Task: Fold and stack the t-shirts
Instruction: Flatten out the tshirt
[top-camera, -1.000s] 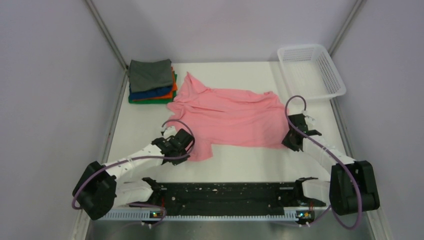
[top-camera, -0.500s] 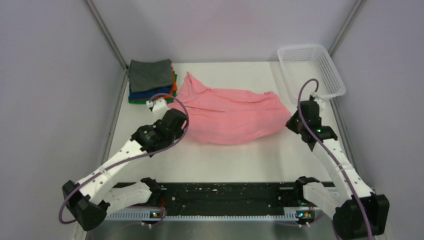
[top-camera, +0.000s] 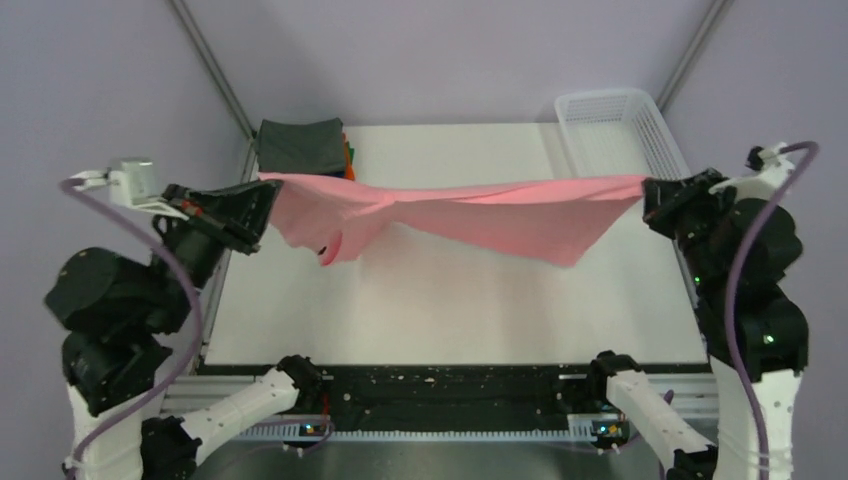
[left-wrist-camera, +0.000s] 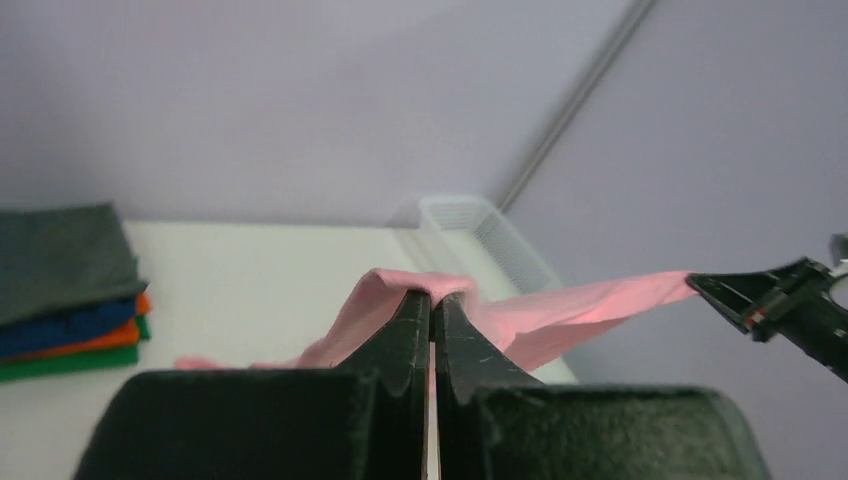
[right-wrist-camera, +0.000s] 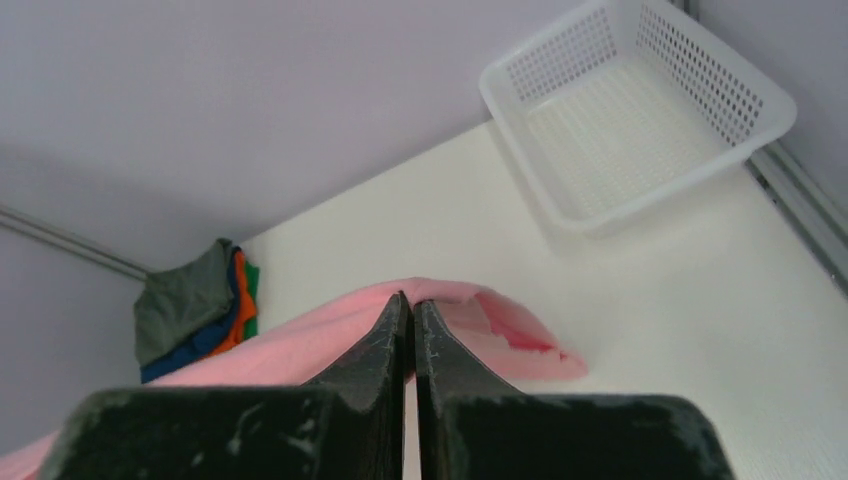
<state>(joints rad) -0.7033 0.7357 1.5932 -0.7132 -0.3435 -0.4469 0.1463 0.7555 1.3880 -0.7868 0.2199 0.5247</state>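
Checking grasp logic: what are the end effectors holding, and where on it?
Plain pink cloth t-shirt, pinched at opposite ends by the left end effector and right end effector.

High rear overview, two close wrist views, common basket (top-camera: 618, 135)

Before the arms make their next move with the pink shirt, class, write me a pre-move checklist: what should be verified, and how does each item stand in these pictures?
1. Left jaws shut on the pink t-shirt: ok.
2. Right jaws shut on its opposite end: ok.
3. Shirt hangs smooth between the arms: not ok; a flap droops near the left end.
4. Shirt fully off the table: ok.
5. Bare table under the shirt for laying it down: ok.
6. Folded stack tidy at the far left corner: ok.
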